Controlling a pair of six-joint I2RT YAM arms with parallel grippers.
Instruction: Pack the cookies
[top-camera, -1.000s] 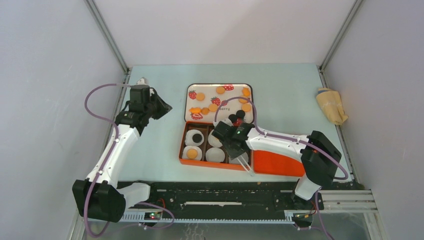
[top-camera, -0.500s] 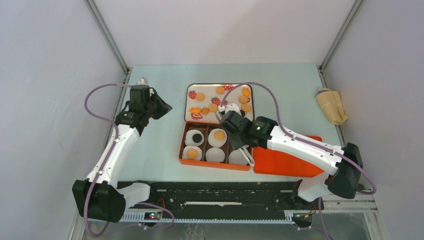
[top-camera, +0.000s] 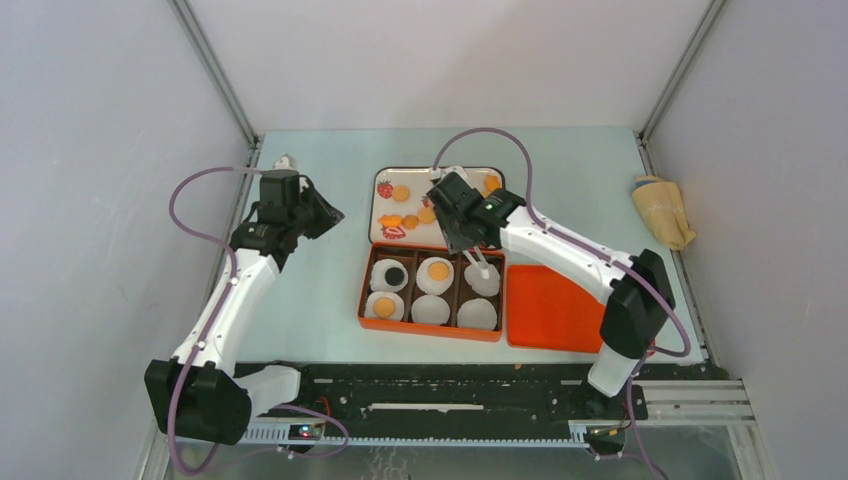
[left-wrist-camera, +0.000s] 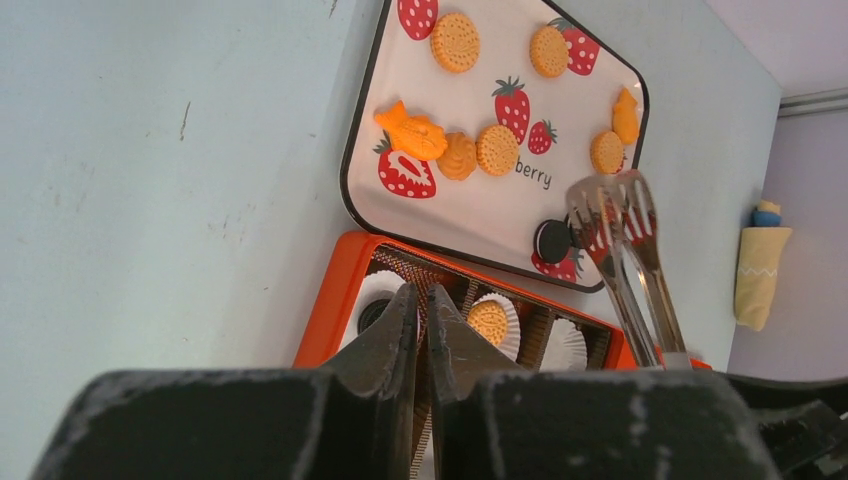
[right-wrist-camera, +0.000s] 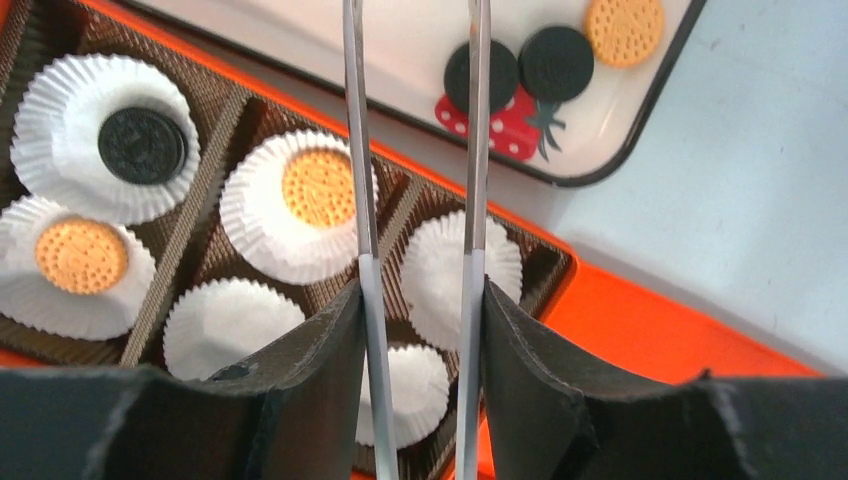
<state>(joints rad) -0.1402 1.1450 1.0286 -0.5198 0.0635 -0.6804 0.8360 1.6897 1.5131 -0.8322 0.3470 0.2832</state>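
The pale table (top-camera: 330, 250) is carrying the orange box (top-camera: 362, 290), its long side running left to right and its six compartments lined with white paper cups (right-wrist-camera: 465, 275). Just beyond its far edge sits the strawberry tray (top-camera: 376, 215). A flat orange lid (top-camera: 550, 310) lies just beside the box on the right, and a yellow cloth (top-camera: 662, 210) is lying well apart at the right edge.

The cookies (left-wrist-camera: 497, 148) are lying flat, faces up. Most are scattered on the tray, and three are sitting singly in cups.

The right arm is stretching across the box. The right gripper (right-wrist-camera: 418, 310) is clamping metal tongs (right-wrist-camera: 358, 150), blades apart, pointing away toward the tray's black cookies (right-wrist-camera: 555, 62).

The left arm is folding off to the left, with the left gripper (left-wrist-camera: 422, 300) pinched closed on nothing.
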